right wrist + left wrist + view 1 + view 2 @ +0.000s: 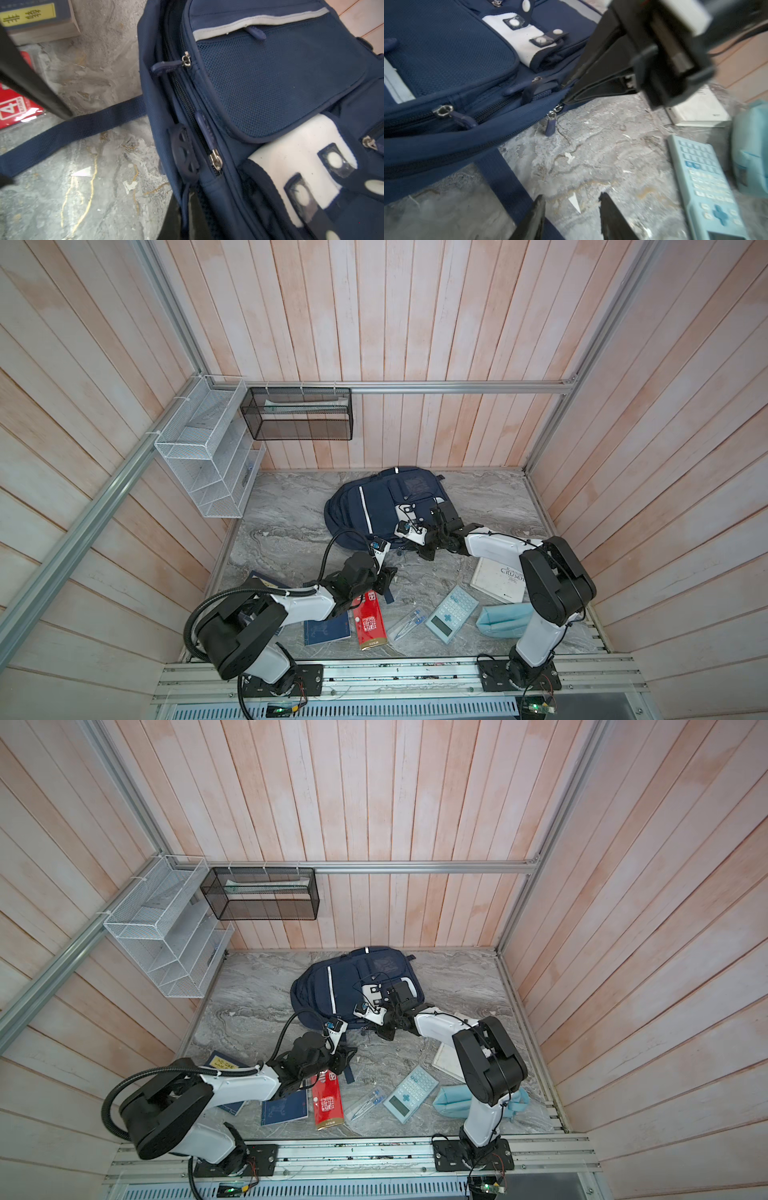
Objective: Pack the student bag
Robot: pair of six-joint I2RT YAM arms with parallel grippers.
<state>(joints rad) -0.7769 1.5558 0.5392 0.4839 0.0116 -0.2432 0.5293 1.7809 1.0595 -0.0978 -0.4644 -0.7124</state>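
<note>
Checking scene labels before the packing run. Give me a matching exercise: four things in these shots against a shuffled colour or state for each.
Things:
1. student bag
2. calculator
3. white book
4. left gripper

Colour or state:
a. jaws apart, nothing between them
b. light blue, keys facing up
c. navy with white stripes
d. lying flat, printed cover up

Pairs: 1-c, 2-b, 3-d, 4-a

1. White book (496, 578), near the desk's right edge: partly under the right arm (498, 546).
2. Light-blue pouch (498, 620): partly behind that arm.
3. Calculator (708, 187): cut off by the left wrist view's edge.
4. Right hand (566, 100): blurred, clamped on the seam of the student bag (446, 52); exact piece unclear.
</note>
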